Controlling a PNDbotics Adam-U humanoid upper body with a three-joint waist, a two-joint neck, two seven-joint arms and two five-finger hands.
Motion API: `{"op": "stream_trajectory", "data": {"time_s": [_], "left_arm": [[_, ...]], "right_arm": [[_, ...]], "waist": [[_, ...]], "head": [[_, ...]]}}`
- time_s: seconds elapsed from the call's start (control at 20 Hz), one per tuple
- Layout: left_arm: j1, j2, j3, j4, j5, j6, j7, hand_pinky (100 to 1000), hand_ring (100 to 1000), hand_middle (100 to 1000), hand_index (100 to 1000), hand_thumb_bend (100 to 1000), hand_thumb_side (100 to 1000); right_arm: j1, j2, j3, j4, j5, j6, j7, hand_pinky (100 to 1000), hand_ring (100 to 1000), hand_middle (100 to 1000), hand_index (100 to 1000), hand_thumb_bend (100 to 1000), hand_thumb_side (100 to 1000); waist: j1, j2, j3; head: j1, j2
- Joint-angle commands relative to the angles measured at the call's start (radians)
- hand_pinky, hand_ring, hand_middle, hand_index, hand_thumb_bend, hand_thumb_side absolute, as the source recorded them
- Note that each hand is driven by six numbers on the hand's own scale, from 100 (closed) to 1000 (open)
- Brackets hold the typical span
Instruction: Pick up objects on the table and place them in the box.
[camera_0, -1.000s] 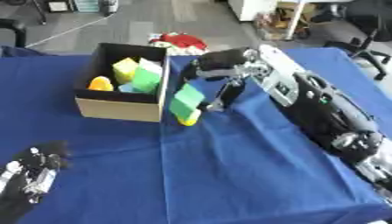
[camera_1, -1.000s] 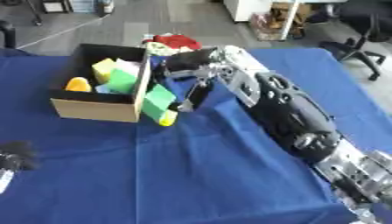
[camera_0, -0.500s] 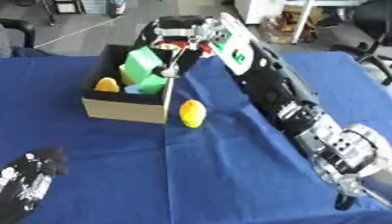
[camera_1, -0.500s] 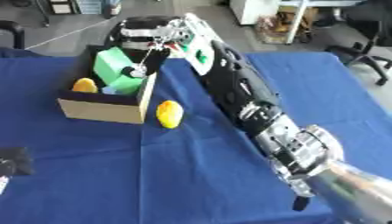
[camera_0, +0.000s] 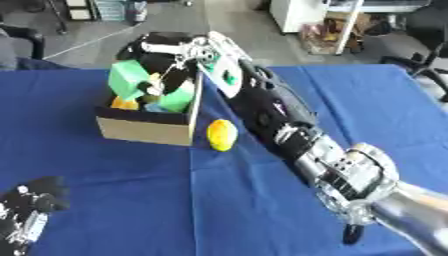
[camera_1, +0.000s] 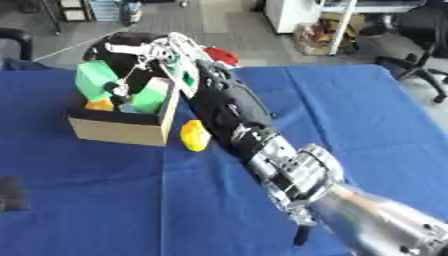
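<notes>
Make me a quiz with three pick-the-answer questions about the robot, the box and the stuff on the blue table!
1. Where is the yellow oval object?
A. inside the box
B. on the blue tablecloth beside the box
C. in the robot's left hand

2. What colour is the big block at the top of the open cardboard box?
A. green
B. red
C. purple

3. What is the robot's right hand doing?
A. lying flat on the cloth
B. reaching over the open box
C. gripping the yellow oval object

Answers:
1 B: it lies on the blue tablecloth, just outside the box's right corner.
2 A: the block is plainly green; something orange sits lower in the box.
3 B: the right arm stretches across and its hand hangs above the box's contents, while the left hand rests at the lower left corner.
</notes>
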Motion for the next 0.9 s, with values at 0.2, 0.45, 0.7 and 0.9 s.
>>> {"op": "stream_trajectory", "data": {"time_s": [0.2, 0.45, 0.7, 0.9], "left_arm": [[-0.014, 0.0, -0.001, -0.017, 0.004, 0.0, -0.002, 734, 618, 641, 814, 100, 593], [-0.013, 0.002, 0.003, -0.017, 0.002, 0.001, 0.002, 734, 618, 641, 814, 100, 594], [-0.003, 0.011, 0.014, -0.015, -0.004, 0.002, 0.012, 734, 618, 640, 814, 100, 596], [0.005, 0.017, 0.022, -0.014, -0.01, 0.003, 0.021, 734, 618, 640, 814, 100, 597]], "right_arm": [[-0.011, 0.045, -0.039, 0.022, 0.394, 0.052, -0.234, 919, 904, 953, 1000, 460, 336], [-0.01, 0.026, -0.047, -0.002, 0.365, 0.021, -0.308, 897, 878, 926, 998, 373, 268], [0.021, -0.093, 0.011, -0.152, 0.038, -0.059, -0.263, 883, 859, 897, 994, 238, 183], [0.113, -0.229, 0.055, -0.327, -0.225, -0.058, -0.146, 879, 852, 861, 969, 141, 142]], "waist": [[0.018, 0.004, 0.0], [0.013, 0.003, -0.012], [0.001, -0.008, -0.046], [-0.012, -0.016, -0.082]], "head": [[-0.004, -0.015], [0.002, -0.015], [0.028, -0.002], [0.054, 0.005]]}}
